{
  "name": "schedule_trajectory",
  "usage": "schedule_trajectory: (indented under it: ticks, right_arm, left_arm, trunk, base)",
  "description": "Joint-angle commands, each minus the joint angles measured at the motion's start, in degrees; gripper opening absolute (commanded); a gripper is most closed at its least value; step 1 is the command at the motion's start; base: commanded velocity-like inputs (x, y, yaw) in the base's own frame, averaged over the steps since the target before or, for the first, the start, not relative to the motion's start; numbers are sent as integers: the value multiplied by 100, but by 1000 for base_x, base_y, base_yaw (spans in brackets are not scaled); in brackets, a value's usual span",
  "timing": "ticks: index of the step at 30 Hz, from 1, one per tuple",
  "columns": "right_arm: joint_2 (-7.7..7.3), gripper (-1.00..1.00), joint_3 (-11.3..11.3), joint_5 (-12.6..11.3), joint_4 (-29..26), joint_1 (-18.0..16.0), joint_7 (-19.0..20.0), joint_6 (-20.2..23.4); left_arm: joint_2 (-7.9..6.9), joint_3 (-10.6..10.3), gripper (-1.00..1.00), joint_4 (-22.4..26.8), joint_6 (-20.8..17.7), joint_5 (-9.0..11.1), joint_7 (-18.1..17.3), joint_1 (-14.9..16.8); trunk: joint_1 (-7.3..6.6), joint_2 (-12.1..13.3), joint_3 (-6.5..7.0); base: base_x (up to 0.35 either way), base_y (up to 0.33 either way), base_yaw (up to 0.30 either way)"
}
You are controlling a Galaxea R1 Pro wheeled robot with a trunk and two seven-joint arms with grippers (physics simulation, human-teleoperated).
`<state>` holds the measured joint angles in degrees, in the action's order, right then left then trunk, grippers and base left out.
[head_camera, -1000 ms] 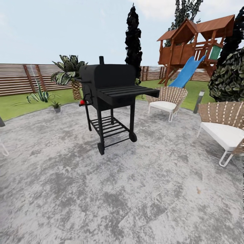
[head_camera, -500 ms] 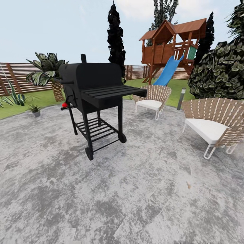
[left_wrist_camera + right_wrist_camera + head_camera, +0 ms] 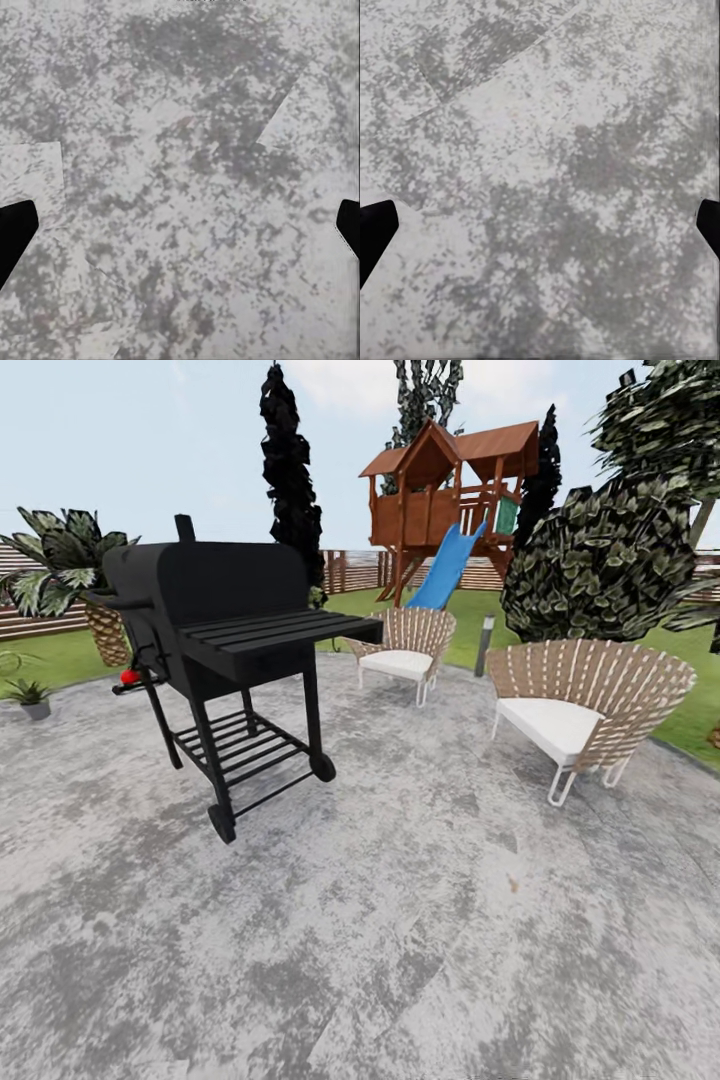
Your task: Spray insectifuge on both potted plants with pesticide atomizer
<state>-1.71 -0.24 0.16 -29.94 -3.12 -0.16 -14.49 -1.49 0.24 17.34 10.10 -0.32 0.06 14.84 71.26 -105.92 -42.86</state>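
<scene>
Panning right, grill perhaps unmoved, potted plant edging out

No legible text, label, brand, number or sign is present; the black grill carries no readable marking on its lid or side shelf; the wooden playhouse far behind it shows no lettering; the two slatted chairs at right are unmarked; the grey paving is plain mottled surface.
</scene>
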Motion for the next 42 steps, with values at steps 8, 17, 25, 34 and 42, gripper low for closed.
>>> schedule_trajectory:
  ticks: [8,17,25,34,42]
  right_arm:
    - [0,100,-2,5,6,-4,-2,-19]
    - [3,100,-2,2,6,-4,-2,-19]
    - [2,100,-2,2,6,-4,-2,-19]
    - [4,100,-2,3,6,-4,-2,-19]
    - [4,100,-2,2,6,-4,-2,-19]
  left_arm:
    - [7,2,100,-7,18,-3,-13,1]
    - [8,2,100,-7,18,-3,-5,1]
    - [8,2,100,-6,18,-3,-8,1]
    - [8,2,100,-6,18,-3,-1,1]
    - [3,2,100,-3,18,-3,-2,1]
  trunk:
    - [-1,-2,-23]
    - [-1,-2,-44]
    - [-1,-2,-62]
    - [-1,-2,-83]
    - [-1,-2,-101]
  base:
    - [122,0,-286]
    - [324,0,-286]
    - [336,0,-287]
    - [336,0,-287]
    - [276,0,-287]
